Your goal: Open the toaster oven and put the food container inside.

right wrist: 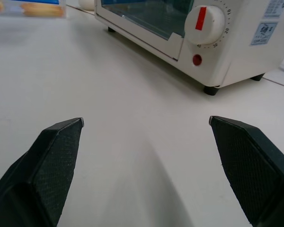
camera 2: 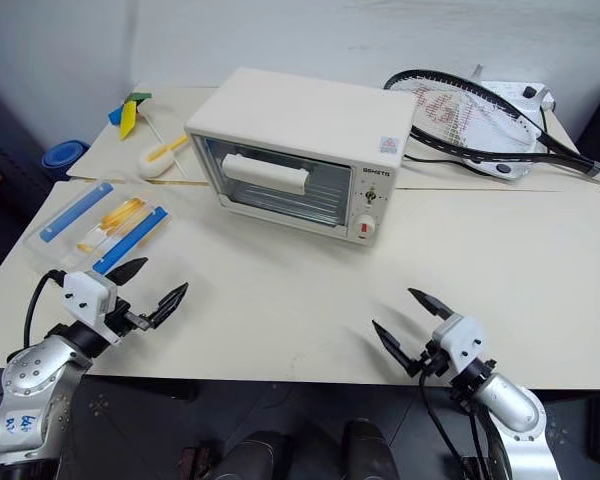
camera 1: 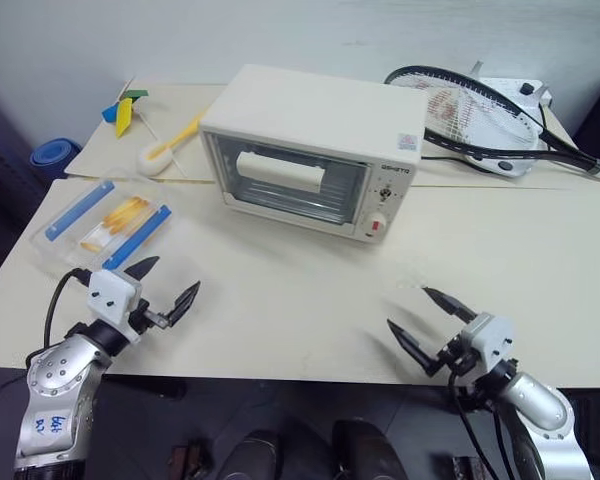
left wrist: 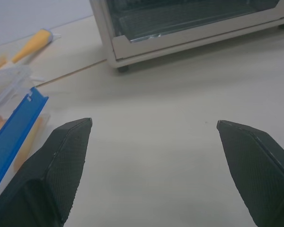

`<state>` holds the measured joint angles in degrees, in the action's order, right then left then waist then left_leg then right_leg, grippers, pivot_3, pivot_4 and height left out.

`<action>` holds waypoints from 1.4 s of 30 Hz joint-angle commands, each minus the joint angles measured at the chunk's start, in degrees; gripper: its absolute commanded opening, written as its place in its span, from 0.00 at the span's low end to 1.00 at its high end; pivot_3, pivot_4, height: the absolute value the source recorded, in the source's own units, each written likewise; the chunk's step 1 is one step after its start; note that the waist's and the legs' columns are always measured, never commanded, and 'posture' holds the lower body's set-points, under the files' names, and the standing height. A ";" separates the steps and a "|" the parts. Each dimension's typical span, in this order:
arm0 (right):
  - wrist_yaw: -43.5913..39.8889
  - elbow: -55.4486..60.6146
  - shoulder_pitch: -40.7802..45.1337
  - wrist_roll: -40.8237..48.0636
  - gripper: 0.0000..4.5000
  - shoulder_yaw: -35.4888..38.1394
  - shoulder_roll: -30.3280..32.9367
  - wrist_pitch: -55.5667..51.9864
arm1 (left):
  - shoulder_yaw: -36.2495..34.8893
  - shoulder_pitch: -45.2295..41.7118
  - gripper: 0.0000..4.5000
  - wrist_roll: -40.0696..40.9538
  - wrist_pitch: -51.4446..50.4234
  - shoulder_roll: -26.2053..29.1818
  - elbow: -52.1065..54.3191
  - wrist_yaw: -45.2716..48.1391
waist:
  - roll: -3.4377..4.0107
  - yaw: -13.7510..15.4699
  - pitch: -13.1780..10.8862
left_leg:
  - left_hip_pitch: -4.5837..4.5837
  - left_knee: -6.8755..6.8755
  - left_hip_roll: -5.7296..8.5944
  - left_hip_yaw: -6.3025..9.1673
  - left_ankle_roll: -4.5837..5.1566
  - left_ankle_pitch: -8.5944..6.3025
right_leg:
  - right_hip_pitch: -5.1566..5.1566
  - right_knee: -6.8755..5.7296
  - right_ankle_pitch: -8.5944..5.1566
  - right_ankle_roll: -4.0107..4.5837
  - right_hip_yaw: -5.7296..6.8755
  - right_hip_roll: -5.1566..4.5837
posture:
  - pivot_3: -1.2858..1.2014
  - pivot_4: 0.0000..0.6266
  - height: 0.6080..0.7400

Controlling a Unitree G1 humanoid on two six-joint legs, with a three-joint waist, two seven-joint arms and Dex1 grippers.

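A: So, where is the oven [camera 1: 310,150]?
B: Toward the far edge of the table [camera 1: 280,320], about mid-width, door shut, white handle [camera 1: 280,172] across the glass, knobs on its right panel.
A: And the food box [camera 1: 105,225]?
B: Flat near the table's left edge, lid on, blue clips on both sides, apart from the oven.
A: The grippers?
B: Left gripper [camera 1: 165,285] hangs by the near left edge, just beside the box, fingers spread, holding nothing. Right gripper [camera 1: 430,315] hangs over the near edge, spread wide, empty too.
A: Anything else?
B: A yellow-handled brush [camera 1: 165,150] and a racket [camera 1: 480,115] lie behind.
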<state>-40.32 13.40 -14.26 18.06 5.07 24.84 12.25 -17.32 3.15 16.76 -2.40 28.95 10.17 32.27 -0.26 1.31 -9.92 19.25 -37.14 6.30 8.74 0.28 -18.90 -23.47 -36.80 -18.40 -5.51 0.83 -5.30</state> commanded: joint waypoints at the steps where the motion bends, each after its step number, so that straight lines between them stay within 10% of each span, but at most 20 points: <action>1: 1.01 2.35 1.95 0.87 0.99 -0.90 -1.00 -1.47 | -1.03 0.21 1.00 1.53 0.12 0.58 0.21 1.00 | 0.00 0.00 0.00 | 0.00 0.00 0.00 0.00 0.00 0.00 | 0.00 0.00 0.00 0.00 0.00 0.00 | 0.52 0.24 1.00; 13: 1.00 4.57 34.08 9.12 0.99 -10.31 -2.62 -29.66 | -13.69 1.46 1.00 24.41 -15.78 13.76 0.99 18.85 | 0.01 -1.26 -0.07 | 0.07 0.06 -0.17 0.04 -0.06 -0.08 | -0.14 0.00 0.00 0.18 -0.04 0.13 | 0.52 0.24 1.00; 21: 6.16 -7.82 49.01 3.13 0.99 -13.41 -10.66 -33.04 | -18.01 2.85 1.00 25.88 -18.83 15.78 2.41 19.59 | 0.02 -1.53 -0.07 | 0.12 0.14 -0.15 0.01 -0.01 -0.15 | -0.25 0.06 0.01 0.20 -0.07 0.12 | 0.52 0.24 1.00; 37: -8.30 -6.08 49.75 -2.00 0.99 -20.24 -8.63 -21.39 | -19.58 -1.59 1.00 28.20 -21.68 13.55 2.60 14.85 | 0.02 -1.63 -0.07 | 0.34 0.05 -0.16 -0.05 0.01 -0.20 | -0.47 -0.04 0.01 0.20 -0.10 0.15 | 0.52 0.24 1.00; 42: -12.55 -6.90 47.06 -5.66 1.00 -22.93 -5.28 -15.04 | -21.27 -9.46 0.75 31.03 -23.88 16.30 -3.89 15.28 | -0.01 -1.88 -0.06 | 0.64 0.01 -0.16 -0.07 -0.01 -0.20 | -0.78 -0.09 0.01 0.20 -0.11 0.16 | 0.52 0.24 1.00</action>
<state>-51.49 3.81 32.36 12.56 -17.45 19.80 -5.83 -36.70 -4.99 46.00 -25.89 44.18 7.15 47.20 -0.28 -0.57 -9.98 20.18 -37.26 6.15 8.64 0.26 -19.10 -24.55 -36.99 -18.38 -5.32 0.70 -5.13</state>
